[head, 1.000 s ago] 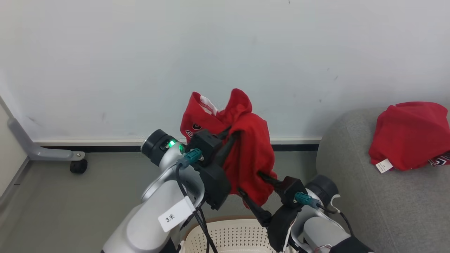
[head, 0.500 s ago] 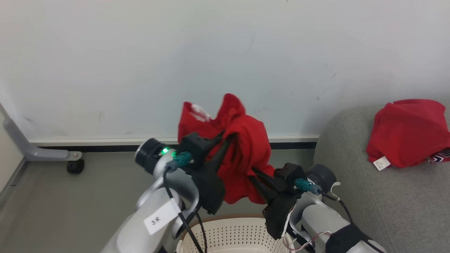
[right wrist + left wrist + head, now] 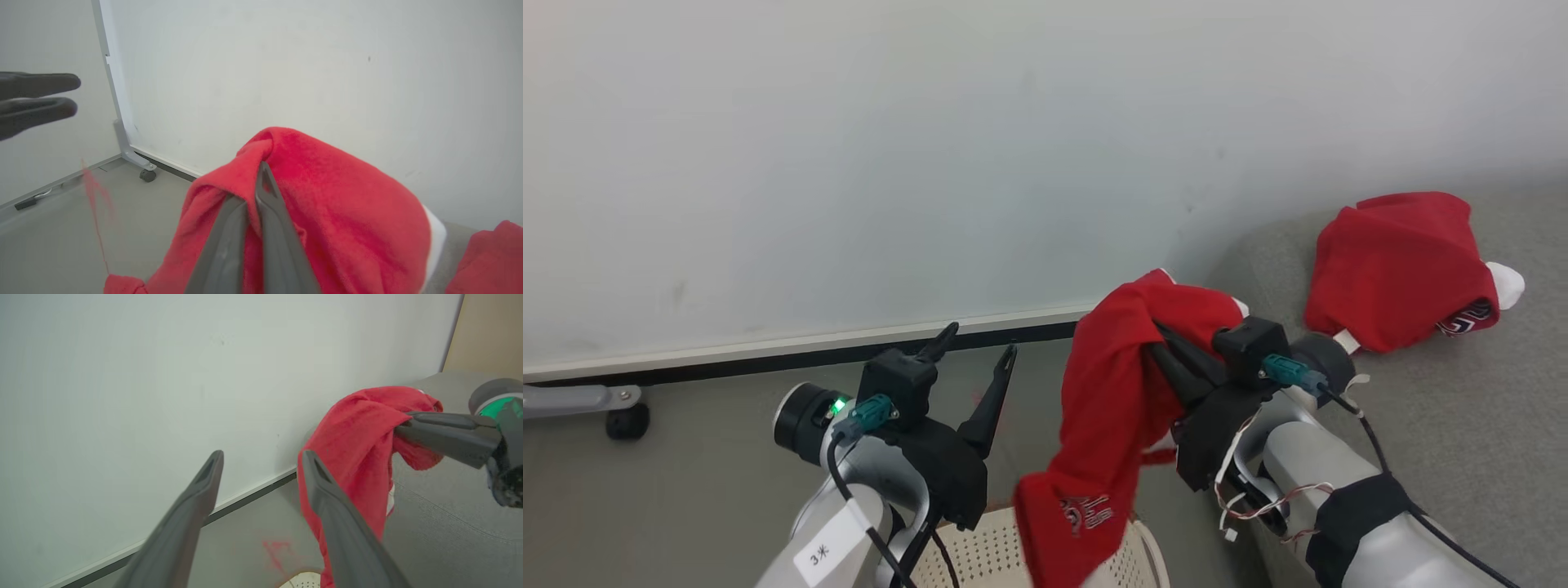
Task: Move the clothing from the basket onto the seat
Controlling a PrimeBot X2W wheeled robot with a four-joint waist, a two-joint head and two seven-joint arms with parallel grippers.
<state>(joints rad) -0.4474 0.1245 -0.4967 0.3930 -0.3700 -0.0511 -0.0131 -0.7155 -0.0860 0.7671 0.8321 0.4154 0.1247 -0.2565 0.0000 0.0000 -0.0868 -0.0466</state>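
One piece of red clothing (image 3: 1111, 408) hangs from my right gripper (image 3: 1158, 331), which is shut on its upper fold; its lower end dangles over the basket (image 3: 980, 555) at the bottom edge. In the right wrist view the shut fingers (image 3: 265, 192) pinch the cloth (image 3: 327, 204). My left gripper (image 3: 980, 341) stands open and empty to the left of the cloth, and its spread fingers (image 3: 204, 486) hold nothing. A second red garment (image 3: 1401, 269) lies on the grey seat (image 3: 1462, 425) at the right.
A white wall panel (image 3: 849, 163) with a dark baseboard stands behind. Its grey foot and caster (image 3: 625, 420) rest on the floor at the far left. Grey floor (image 3: 686, 490) lies between the wall and the basket.
My right gripper shut on the red garment, then my left gripper opened and let it go. The right arm carried it rightward toward the seat. The head camera turned right.
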